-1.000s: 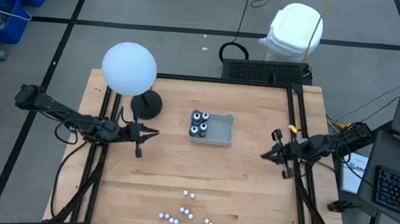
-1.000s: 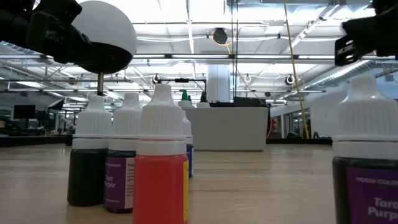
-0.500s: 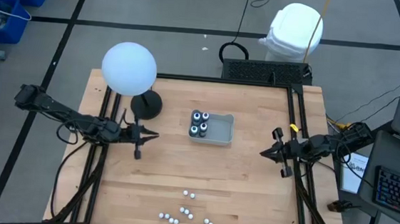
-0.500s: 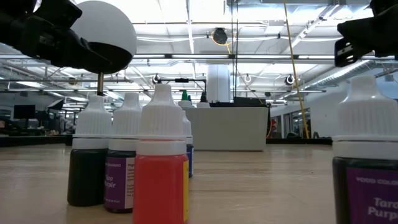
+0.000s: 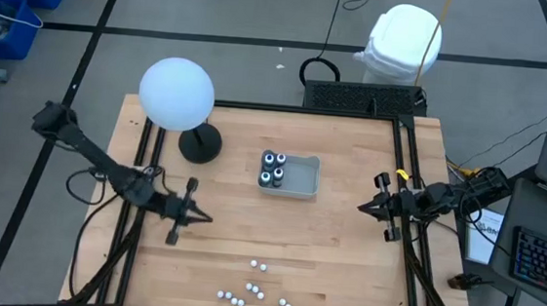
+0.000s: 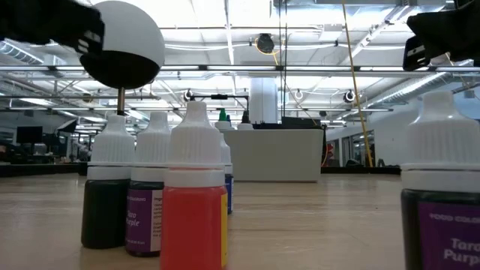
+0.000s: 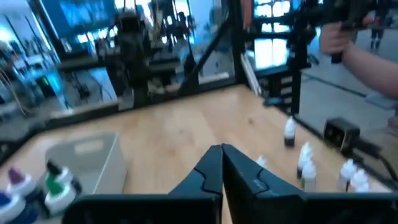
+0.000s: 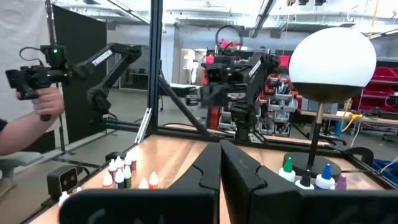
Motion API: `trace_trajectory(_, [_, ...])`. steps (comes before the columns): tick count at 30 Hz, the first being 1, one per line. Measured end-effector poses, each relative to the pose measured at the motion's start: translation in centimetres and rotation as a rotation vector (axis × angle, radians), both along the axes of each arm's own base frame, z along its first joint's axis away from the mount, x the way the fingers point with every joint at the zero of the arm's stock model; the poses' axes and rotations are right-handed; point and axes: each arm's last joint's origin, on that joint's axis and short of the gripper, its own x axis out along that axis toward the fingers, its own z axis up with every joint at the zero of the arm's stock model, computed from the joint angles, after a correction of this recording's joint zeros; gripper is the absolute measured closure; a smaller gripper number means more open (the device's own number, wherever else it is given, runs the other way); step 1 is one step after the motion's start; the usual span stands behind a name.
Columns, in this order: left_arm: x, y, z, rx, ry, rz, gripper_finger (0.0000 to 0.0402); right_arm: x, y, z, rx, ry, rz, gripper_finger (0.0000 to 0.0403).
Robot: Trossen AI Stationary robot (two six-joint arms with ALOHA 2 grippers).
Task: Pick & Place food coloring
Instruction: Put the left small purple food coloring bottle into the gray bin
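Left gripper [image 5: 190,216], shut and empty, hovers between the tray [image 5: 303,178] (four bottles [image 5: 272,169] inside) and the loose vials [image 5: 252,289] far from the tray. Right gripper [image 5: 365,210], shut and empty, waits right of the tray.

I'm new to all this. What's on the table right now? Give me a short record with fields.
Tray: grey tray near the table's middle, holding four dark bottles at its left end
Loose bottles: small white-capped bottles scattered near the front edge
Lamp: white globe lamp at back left
Left gripper: left gripper shut, empty, above bare wood left of centre
Right gripper: right gripper shut, empty, near the right edge
Person: a hand holding a dark device beyond the table
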Motion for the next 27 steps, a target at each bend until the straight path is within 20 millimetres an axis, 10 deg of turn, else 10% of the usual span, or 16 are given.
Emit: trace_trajectory(27, [3.9, -14.6, -1.5, -0.047, 0.052, 0.234, 0.0393, 0.0, 0.0, 0.0, 0.004, 0.002, 0.002, 0.0403])
